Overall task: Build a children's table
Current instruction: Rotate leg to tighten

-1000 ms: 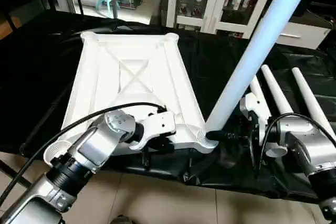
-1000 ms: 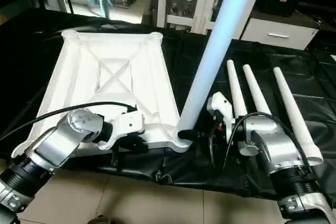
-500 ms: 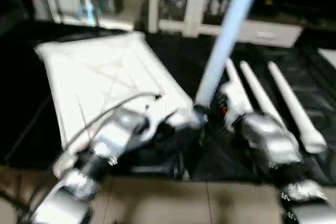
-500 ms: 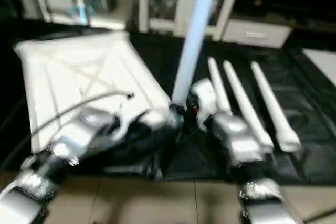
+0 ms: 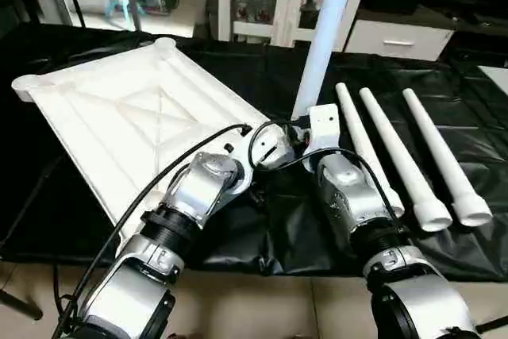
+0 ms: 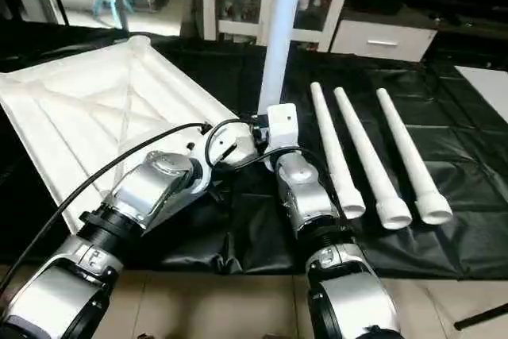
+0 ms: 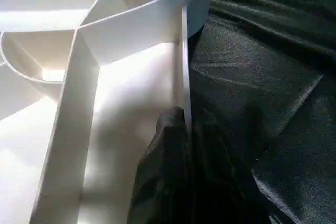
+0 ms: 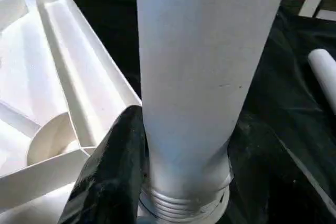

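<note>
The right gripper point(image 8: 184, 182) clamps the upright leg point(image 5: 329, 29) just above its threads, seating it in the corner socket, while the left gripper point(image 7: 181, 145) pinches the upturned tabletop's point(image 5: 119, 117) rim, seemingly steadying it. Three spare legs point(image 5: 405, 156) wait alongside on the black-draped worktop point(image 5: 476, 109).

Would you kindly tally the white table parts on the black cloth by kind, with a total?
Tabletop: 1
Leg standing upright in the tabletop's corner socket: 1
Legs lying loose on the cloth: 3
Total: 5 parts
</note>
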Tool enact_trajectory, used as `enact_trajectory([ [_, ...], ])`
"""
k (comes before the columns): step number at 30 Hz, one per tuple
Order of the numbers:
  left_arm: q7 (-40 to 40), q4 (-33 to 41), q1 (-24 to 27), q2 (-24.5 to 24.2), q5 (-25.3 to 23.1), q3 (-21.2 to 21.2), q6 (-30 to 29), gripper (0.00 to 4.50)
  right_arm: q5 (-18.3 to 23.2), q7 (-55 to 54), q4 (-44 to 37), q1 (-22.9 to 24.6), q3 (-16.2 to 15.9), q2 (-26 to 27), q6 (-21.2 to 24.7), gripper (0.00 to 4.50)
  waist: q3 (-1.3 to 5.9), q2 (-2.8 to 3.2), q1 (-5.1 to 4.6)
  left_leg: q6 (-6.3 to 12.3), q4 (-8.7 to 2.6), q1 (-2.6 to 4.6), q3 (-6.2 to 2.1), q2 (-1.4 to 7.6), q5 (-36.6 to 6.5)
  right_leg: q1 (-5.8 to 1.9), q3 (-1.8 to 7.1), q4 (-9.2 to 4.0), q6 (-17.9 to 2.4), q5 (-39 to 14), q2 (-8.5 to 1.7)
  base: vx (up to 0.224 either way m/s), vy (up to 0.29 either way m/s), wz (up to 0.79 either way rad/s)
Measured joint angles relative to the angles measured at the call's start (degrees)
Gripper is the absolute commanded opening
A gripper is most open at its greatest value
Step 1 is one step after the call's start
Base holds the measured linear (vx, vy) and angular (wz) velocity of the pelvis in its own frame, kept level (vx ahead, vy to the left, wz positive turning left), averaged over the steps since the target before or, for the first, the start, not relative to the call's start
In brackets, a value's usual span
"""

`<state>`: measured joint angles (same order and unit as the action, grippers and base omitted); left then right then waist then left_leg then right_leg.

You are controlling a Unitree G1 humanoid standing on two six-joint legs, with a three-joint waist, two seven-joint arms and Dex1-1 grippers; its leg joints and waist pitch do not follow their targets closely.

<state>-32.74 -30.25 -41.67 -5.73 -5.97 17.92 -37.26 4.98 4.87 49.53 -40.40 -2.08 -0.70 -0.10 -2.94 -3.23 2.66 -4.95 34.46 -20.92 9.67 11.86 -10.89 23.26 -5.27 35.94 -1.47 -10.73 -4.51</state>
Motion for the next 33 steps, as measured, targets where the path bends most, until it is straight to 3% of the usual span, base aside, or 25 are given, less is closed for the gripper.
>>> enact_trajectory([
  [1, -0.04, 0.0, -0.01, 0.0, -0.01, 0.0, 0.03, 0.0, 0.03, 0.43, 0.45, 0.02, 0.33, 0.05, -0.8, 2.29, -0.01, 0.01, 0.03, 0.01, 0.01, 0.0, 0.02, 0.0, 0.0, 0.01, 0.01, -0.01, 0.0, 0.0, 0.0, 0.0, 0.0, 0.0],
  [4, -0.45, 0.0, -0.01, -0.11, -0.01, 0.02, 0.15, 0.0, 0.71, 3.04, 0.85, 0.56, 1.62, -0.11, -2.5, 2.66, -0.05, 0.08, 0.12, -0.16, 0.02, 0.03, 0.03, 0.01, -0.09, 0.01, 0.03, 0.0, -0.01, 0.02, 0.0, 0.0, 0.0, 0.0],
  [11, -3.1, 0.72, 0.06, -1.23, 0.1, 0.46, 0.81, 0.0, 3.88, 8.1, -0.58, 2.7, 3.63, -1.01, -2.89, 3.22, -0.2, 0.3, 0.59, -0.15, 0.03, 0.06, 0.02, 0.03, -0.06, 0.08, 0.02, 0.01, -0.03, 0.03, 0.0, 0.0, 0.0, 0.0],
  [16, -5.97, 3.74, 1.14, -3.23, 0.25, 1.17, 1.06, 0.0, 6.76, 14.16, -10.82, 9.06, 3.99, -2.52, -0.37, 3.6, -0.32, 0.48, 1.32, 0.18, 0.01, -0.23, 0.02, 0.04, 0.12, 0.44, 0.03, 0.0, -0.04, 0.04, 0.0, 0.0, 0.0, 0.0],
  [18, -6.25, 3.86, 1.17, -3.4, 0.26, 1.19, 1.12, 0.0, 7.37, 15.25, -12.01, 9.6, 3.97, -2.76, 0.46, 3.9, -0.33, 0.51, 1.44, 0.2, 0.02, -0.26, 0.04, 0.04, 0.14, 0.52, 0.07, 0.02, -0.05, 0.06, 0.0, 0.0, 0.0, 0.0],
  [21, -7.88, 6.41, 2.58, -4.42, 0.35, 2.11, 1.29, 0.0, 10.4, 20.46, -23.85, 16.31, 2.95, -6.06, 4.46, 4.05, -0.34, 0.52, 2.49, 0.24, -0.01, -0.27, 0.06, 0.04, 0.11, 0.52, 0.08, -0.04, -0.04, 0.05, -0.01, 0.0, 0.0, 0.0],
  [25, -11.6, 10.11, 5.01, -7.93, 0.77, 3.11, 2.47, 0.0, 12.97, 26.87, -34.12, 22.85, 2.14, -12.27, 9.67, 4.4, -0.35, 0.53, 2.57, 0.06, -0.01, -0.21, 0.11, 0.05, 0.01, 0.5, 0.14, -0.04, -0.03, 0.05, -0.01, 0.0, 0.0, 0.0],
  [31, -19.59, 16.04, 8.7, -13.87, 1.94, 5.1, 4.96, 0.0, 13.56, 36.37, -41.03, 27.12, 2.62, -24.2, 15.09, 4.47, -0.35, 0.54, 2.87, -0.05, 0.0, -0.12, 0.11, 0.05, -0.04, 0.33, 0.18, -0.05, 0.02, 0.05, -0.01, 0.0, 0.0, 0.0],
  [33, -21.15, 16.73, 9.12, -14.6, 2.08, 5.63, 5.68, 0.0, 14.28, 38.48, -41.98, 27.34, 2.95, -25.82, 15.99, 4.47, -0.35, 0.53, 2.91, -0.04, 0.01, -0.1, 0.11, 0.04, -0.04, 0.28, 0.18, -0.07, 0.02, 0.05, -0.01, 0.0, 0.0, 0.0],
])
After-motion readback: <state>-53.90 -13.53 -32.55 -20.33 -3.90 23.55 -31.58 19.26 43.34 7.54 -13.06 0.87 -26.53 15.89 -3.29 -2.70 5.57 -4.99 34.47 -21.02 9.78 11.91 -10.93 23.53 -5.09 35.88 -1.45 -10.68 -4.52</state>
